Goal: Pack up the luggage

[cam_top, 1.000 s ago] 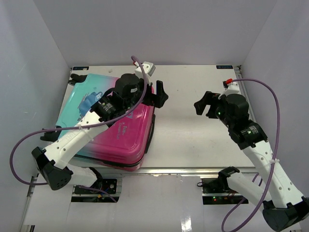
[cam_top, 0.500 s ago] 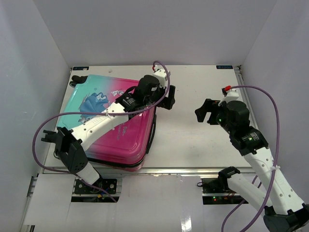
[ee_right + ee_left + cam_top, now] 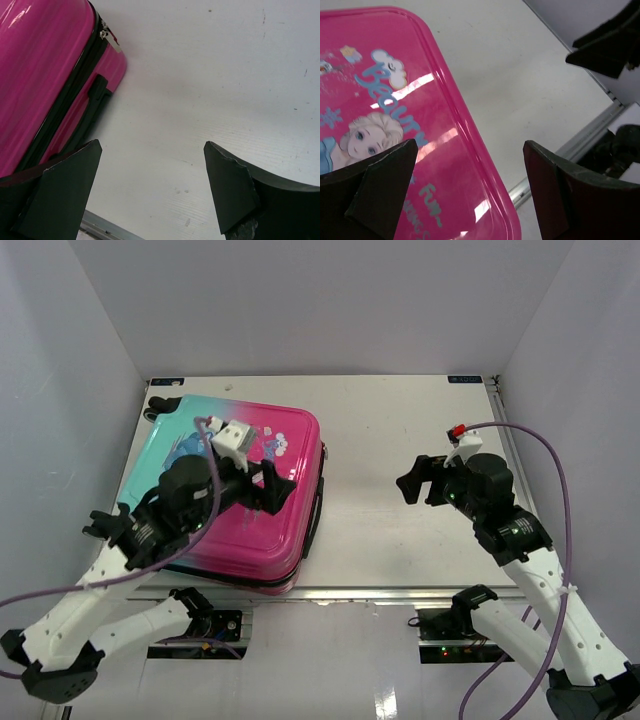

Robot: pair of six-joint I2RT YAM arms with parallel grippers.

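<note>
Likely the luggage (image 3: 293,443) is stiff, bulky and slick-shelled, best gripped at its side handle (image 3: 97,95); left gripper (image 3: 274,488) and right gripper (image 3: 419,478) gape empty.

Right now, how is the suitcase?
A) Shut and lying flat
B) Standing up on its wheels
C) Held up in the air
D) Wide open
A: the suitcase lies flat on the table, picture side up, with its two halves closed together along the black edge.
</note>
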